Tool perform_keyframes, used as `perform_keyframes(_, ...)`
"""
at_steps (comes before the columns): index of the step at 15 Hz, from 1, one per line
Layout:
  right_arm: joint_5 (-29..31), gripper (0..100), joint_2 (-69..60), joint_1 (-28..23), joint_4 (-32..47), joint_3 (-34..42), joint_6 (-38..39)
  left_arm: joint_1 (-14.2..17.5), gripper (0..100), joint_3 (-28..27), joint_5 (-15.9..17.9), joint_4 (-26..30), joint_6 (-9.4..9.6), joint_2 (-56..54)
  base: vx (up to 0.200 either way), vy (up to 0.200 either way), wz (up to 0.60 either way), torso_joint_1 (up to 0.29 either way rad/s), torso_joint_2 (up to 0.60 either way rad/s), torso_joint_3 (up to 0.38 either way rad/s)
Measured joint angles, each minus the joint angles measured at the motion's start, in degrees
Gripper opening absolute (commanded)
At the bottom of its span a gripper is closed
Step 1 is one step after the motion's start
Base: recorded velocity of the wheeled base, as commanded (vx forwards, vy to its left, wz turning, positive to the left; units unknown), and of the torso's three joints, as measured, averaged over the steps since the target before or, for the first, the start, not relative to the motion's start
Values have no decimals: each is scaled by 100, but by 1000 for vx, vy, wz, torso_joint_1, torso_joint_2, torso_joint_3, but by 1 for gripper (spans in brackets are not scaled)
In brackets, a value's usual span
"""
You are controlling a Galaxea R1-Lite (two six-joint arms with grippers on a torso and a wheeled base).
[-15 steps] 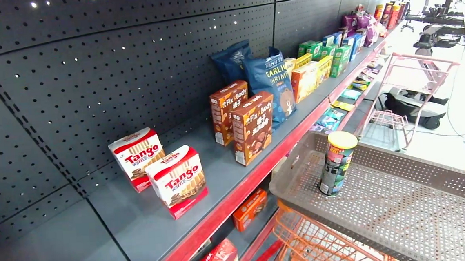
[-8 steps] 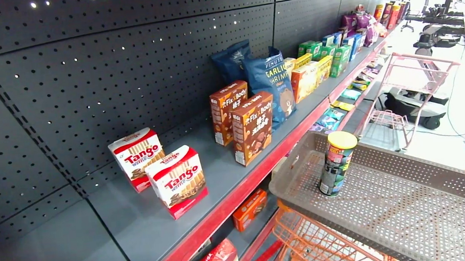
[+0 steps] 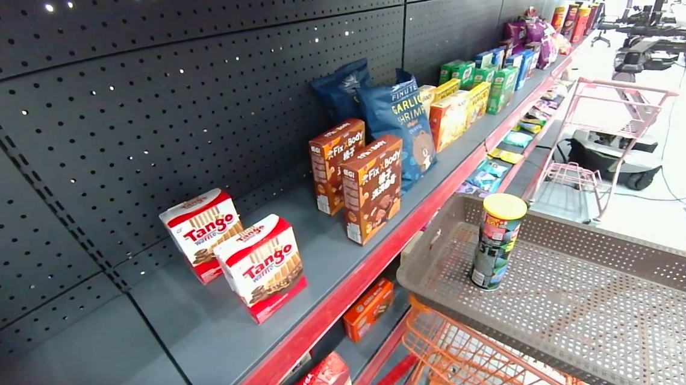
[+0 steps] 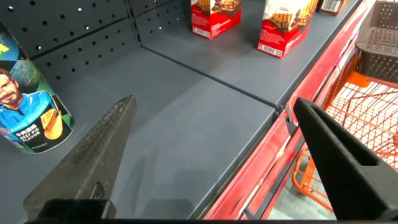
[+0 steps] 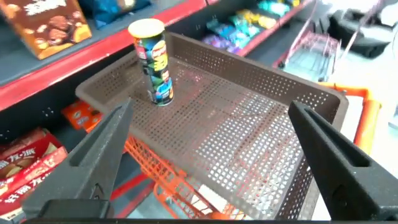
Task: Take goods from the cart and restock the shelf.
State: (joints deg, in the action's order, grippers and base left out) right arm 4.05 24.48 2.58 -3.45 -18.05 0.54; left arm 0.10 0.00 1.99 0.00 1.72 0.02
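Observation:
A chip can [image 3: 496, 240] with a yellow lid stands upright in the brown perforated tray [image 3: 599, 319] on top of the orange cart [image 3: 464, 365]; it also shows in the right wrist view [image 5: 153, 62], beyond my open right gripper [image 5: 211, 155], which hovers above the tray [image 5: 249, 124]. My left gripper [image 4: 211, 143] is open over a bare stretch of the grey shelf [image 4: 186, 112], with another chip can [image 4: 28, 99] standing on the shelf just beside it. Two red-and-white wafer boxes [image 3: 238, 251] stand farther along the shelf [image 3: 322, 242].
Brown boxes [image 3: 360, 173], blue bags [image 3: 395, 122] and several more boxes line the shelf toward the right. Lower shelves hold red and orange packs [image 3: 369, 308]. A pink cart [image 3: 610, 131] stands in the aisle beyond. The red shelf lip [image 4: 292, 130] runs beside the cart.

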Motion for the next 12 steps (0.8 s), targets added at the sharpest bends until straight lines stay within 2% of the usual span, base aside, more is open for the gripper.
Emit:
perform_keyframes(8,11,100,3268,-88,-1902,-252,55,-2,100,0,4,0,5,0,0,0,0,0,0,0)
perform_keyframes(10,-105,100,4106,-188,-2354,-402,57,0,100,0,4,0,5,0,0,0,0,0,0,0)
perform_keyframes(12,-513,100,4862,-245,-2876,-589,4,0,100,0,1,0,5,0,0,0,0,0,0,0)
